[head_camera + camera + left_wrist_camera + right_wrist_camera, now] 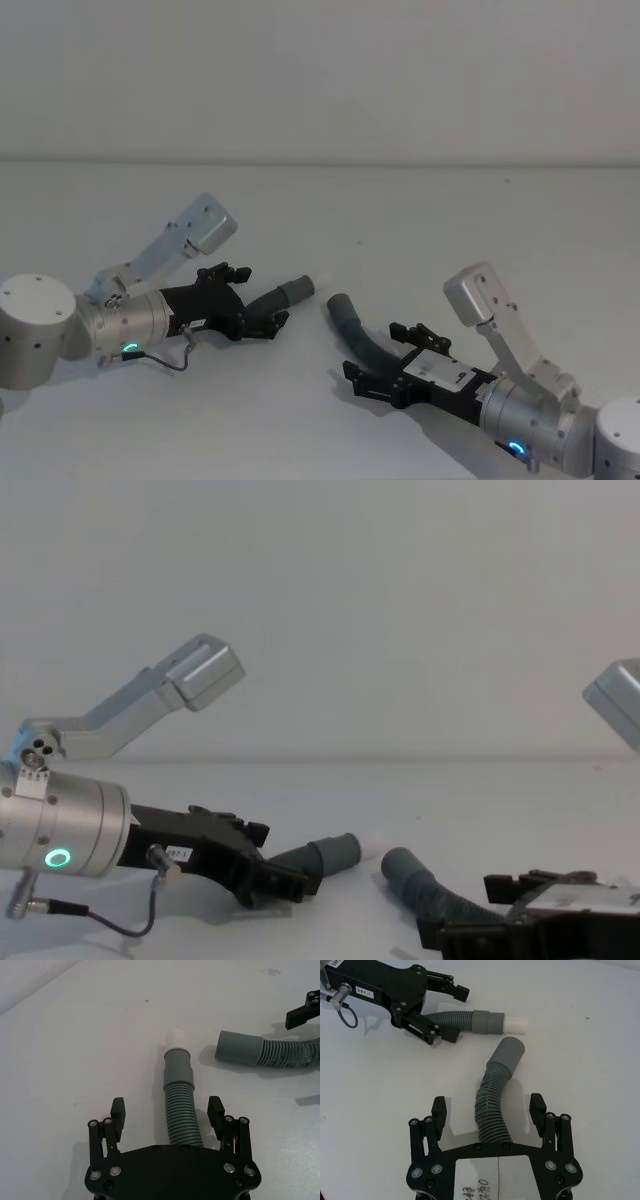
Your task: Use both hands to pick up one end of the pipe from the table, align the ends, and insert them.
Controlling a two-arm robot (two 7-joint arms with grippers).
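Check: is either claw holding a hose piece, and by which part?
Nothing is held. The open left claw straddles the white-tipped hose; the open right claw straddles the other hose.

Plain pale grey wall [320, 70] at 12 o'clock, evenly lit; matte white counter [470, 220] spreading toward 6 o'clock, soft diffuse light, faint shadows
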